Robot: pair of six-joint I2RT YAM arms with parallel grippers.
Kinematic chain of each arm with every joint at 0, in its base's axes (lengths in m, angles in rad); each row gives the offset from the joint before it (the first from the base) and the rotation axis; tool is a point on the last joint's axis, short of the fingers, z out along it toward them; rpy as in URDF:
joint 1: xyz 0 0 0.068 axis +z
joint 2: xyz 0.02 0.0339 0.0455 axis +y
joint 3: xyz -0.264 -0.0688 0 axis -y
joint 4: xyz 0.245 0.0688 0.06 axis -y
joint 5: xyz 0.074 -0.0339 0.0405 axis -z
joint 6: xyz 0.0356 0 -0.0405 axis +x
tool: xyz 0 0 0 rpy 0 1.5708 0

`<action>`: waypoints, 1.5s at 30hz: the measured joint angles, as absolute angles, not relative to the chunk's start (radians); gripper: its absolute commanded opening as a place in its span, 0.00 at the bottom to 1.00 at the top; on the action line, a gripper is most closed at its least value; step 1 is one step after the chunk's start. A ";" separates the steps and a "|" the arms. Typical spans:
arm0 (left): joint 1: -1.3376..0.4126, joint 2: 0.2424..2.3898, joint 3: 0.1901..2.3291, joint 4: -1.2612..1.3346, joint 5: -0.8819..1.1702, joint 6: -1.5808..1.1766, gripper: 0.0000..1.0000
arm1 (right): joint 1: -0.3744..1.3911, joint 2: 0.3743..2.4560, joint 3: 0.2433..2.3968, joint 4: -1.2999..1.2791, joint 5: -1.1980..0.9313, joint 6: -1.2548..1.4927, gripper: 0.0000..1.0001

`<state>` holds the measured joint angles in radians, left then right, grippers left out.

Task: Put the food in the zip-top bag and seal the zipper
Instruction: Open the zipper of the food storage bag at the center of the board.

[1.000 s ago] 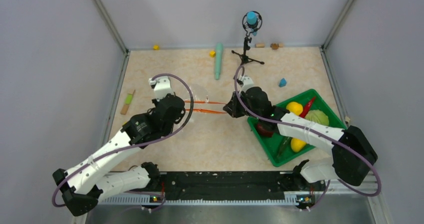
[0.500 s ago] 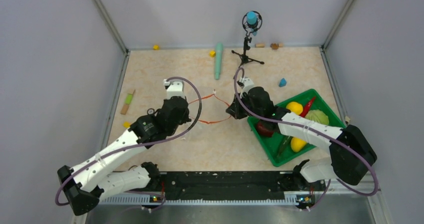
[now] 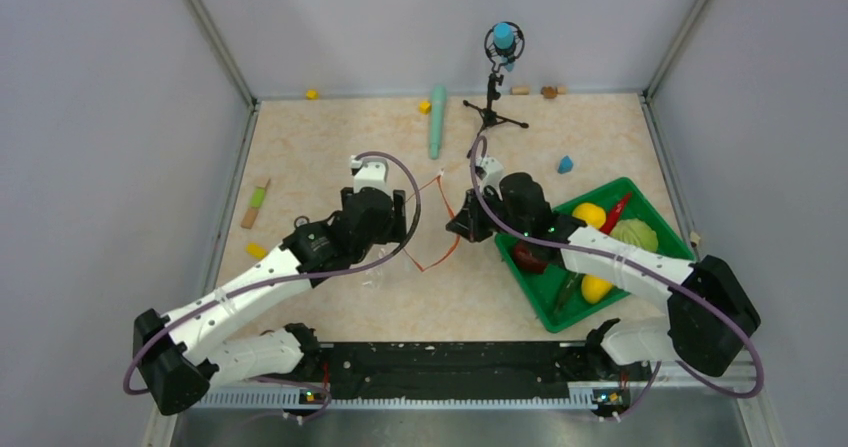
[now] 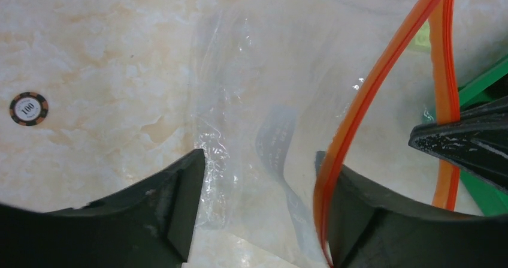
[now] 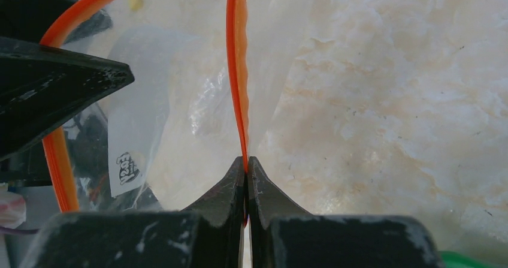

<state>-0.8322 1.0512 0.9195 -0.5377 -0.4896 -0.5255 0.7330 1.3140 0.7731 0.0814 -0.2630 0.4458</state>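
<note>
The clear zip-top bag (image 3: 418, 239) hangs between my two grippers, its mouth bowed into a loop. Its orange zipper (image 3: 447, 252) runs up the left wrist view as two strips (image 4: 383, 64). My left gripper (image 4: 260, 157) is open around the bag (image 4: 263, 88), and one strip rests against its right finger. My right gripper (image 5: 246, 160) is shut on the other zipper strip (image 5: 238, 70). The food lies in the green tray (image 3: 640, 189): two yellow pieces (image 3: 589, 215), a red chili (image 3: 617, 212), a green leafy ball (image 3: 634, 235) and a dark red round piece (image 3: 530, 257).
A long teal stick (image 3: 437, 119) and a small tripod stand (image 3: 493, 97) are at the back. A blue block (image 3: 565, 164) lies behind the tray. A green-and-wood stick (image 3: 257, 202) lies at the left wall. A poker chip (image 4: 28, 108) sits left of the bag.
My left gripper has opened and moved right toward the right gripper. The zipper strips, stretched straight a second ago, now bow apart into a loop. The right gripper stays shut in place.
</note>
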 measured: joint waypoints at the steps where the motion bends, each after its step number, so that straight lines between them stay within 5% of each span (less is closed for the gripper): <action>1: -0.832 1.056 0.920 -0.535 -0.489 -0.527 0.52 | 0.733 1.306 0.773 0.081 -0.265 0.446 0.00; 4: -0.832 1.064 0.920 -0.527 -0.488 -0.535 0.12 | 0.733 1.289 0.773 0.081 -0.265 0.446 0.00; 6: -0.832 1.065 0.920 -0.533 -0.502 -0.539 0.00 | 0.733 1.283 0.773 0.075 -0.244 0.447 0.00; 16: -0.843 1.004 0.921 -0.636 -0.671 -0.636 0.00 | 0.706 1.284 0.773 0.016 -0.110 0.470 0.08; 24: -0.839 0.912 0.875 -0.616 -0.638 -0.629 0.00 | 0.674 1.288 0.757 0.052 -0.193 0.383 0.97; 36: -0.832 1.102 0.883 -0.550 -0.567 -0.641 0.00 | 0.656 1.040 0.720 0.010 -0.269 0.427 0.99; 45: -0.832 1.116 0.928 -0.555 -0.573 -0.660 0.00 | 0.656 0.792 0.654 -0.325 0.133 0.606 0.99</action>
